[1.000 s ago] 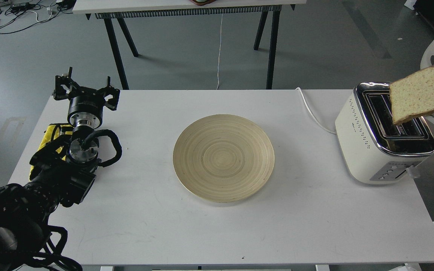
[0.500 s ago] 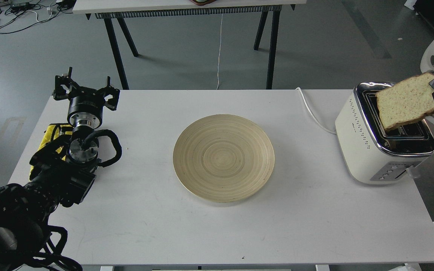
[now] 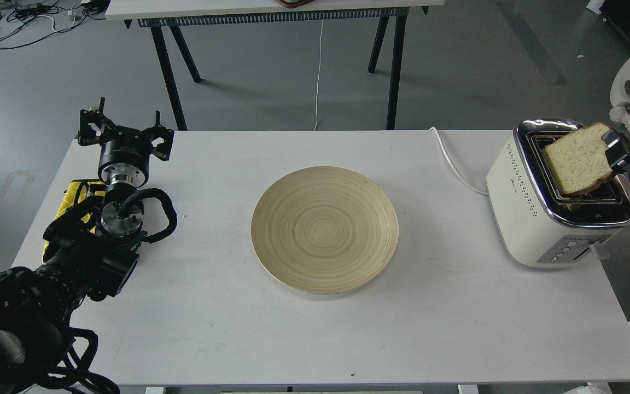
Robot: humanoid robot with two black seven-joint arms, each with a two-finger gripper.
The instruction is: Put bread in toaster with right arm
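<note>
The bread (image 3: 577, 160), a pale tan slice with a brown crust, hangs tilted over the toaster (image 3: 544, 213), its lower edge at a black slot in the chrome top. The cream-white toaster stands at the table's right edge. My right gripper (image 3: 612, 151) comes in from the right edge and is shut on the slice's upper right corner. My left gripper (image 3: 123, 134) rests over the table's far left corner, fingers spread and empty.
A round wooden plate (image 3: 325, 229) lies in the middle of the white table (image 3: 315, 339). The toaster's white cord (image 3: 454, 164) runs off the back edge. A yellow object (image 3: 71, 197) lies under my left arm. A second table (image 3: 271, 11) stands behind.
My right gripper has moved down and left with the bread, bringing the slice from above the toaster to its slot. The left arm has not moved.
</note>
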